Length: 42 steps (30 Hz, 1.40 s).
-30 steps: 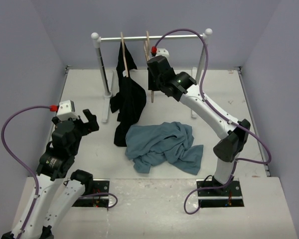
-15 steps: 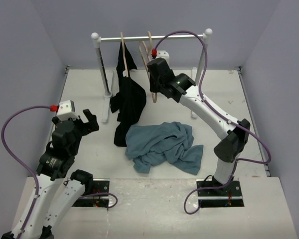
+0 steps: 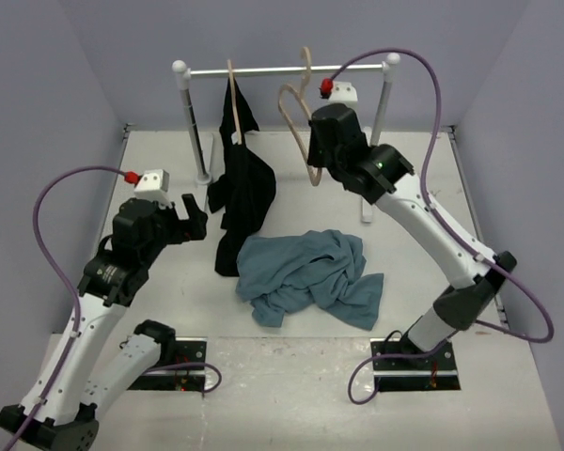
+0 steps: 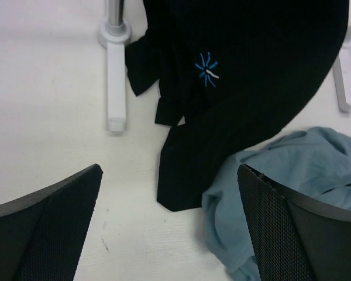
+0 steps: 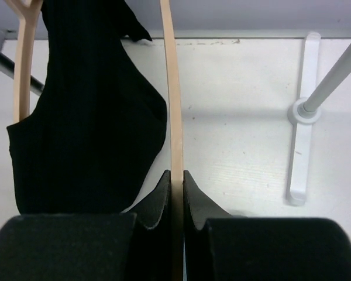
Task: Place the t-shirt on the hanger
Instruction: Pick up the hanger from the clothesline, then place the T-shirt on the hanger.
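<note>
Right pincer (image 5: 175,175): shut tight on the hanger (image 5: 173,88), one pad on each side of a thin wooden limb that runs straight up between them in the wrist view.
Hanger: tan wood, held high beside the rail (image 3: 263,69); its hook stands above the right pincer (image 3: 315,155) and overlaps the rail in the top view. Whether the hook touches the rail cannot be told.
Left pincer (image 4: 169,170): jaws spread wide, holding nothing, raised over the bench (image 3: 291,221).
T-shirt (image 3: 310,277): a crumpled blue-grey heap flat on the bench, well below the right pincer and nearer the arm bases; from the left pincer (image 3: 183,221) it lies ahead and to the right, its near edge (image 4: 292,170) just past the right finger.
Black garment (image 3: 244,188): hangs from a second hanger (image 3: 232,94) on the rail, to the left of the right pincer. Its lower end rests on the bench, with its hem overlapping the t-shirt's edge in front of the left pincer.
Rack foot (image 5: 298,170): white, on the bench to the right of the right pincer.
</note>
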Each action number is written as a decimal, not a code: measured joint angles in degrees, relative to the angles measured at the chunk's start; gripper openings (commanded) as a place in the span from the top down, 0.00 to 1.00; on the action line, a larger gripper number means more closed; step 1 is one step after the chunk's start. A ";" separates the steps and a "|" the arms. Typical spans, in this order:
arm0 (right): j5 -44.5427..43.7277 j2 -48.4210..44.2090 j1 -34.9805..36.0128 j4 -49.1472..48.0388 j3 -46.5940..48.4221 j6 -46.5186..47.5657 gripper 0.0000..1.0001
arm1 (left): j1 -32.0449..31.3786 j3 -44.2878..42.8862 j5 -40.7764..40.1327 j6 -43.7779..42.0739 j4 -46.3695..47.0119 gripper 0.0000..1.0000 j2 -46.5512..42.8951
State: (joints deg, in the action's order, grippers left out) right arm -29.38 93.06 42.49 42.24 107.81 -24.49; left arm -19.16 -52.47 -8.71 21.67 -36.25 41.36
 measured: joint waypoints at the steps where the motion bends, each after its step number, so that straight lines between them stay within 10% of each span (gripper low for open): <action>1: 0.04 -2.58 -0.10 -0.42 -3.25 -0.22 1.00 | -0.74 0.00 0.44 0.01 -0.30 0.00 0.48; 11: 1.50 -36.55 -0.23 0.64 -41.49 -4.96 1.00 | -17.32 2.09 -2.93 4.52 -3.87 0.04 -0.35; 17: -1.75 -51.90 -0.31 9.33 -46.63 -8.09 1.00 | -42.46 2.08 -17.30 16.59 -5.58 0.08 9.65; 22: -4.28 -59.44 -0.51 14.82 -44.05 -8.61 1.00 | -59.65 -2.77 -28.48 26.67 -7.54 0.36 32.02; 30: -5.04 -60.88 -0.52 19.20 -42.24 -8.95 1.00 | -60.54 -9.22 -35.45 25.98 -5.25 0.45 52.86; 42: -3.38 -60.20 -0.52 19.38 -47.41 -9.06 1.00 | -55.62 -11.64 -38.37 22.59 -1.55 0.57 54.58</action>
State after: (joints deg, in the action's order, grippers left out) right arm -32.76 32.86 41.98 61.63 60.40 -33.55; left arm -74.78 -64.11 -47.08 44.27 -37.80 95.94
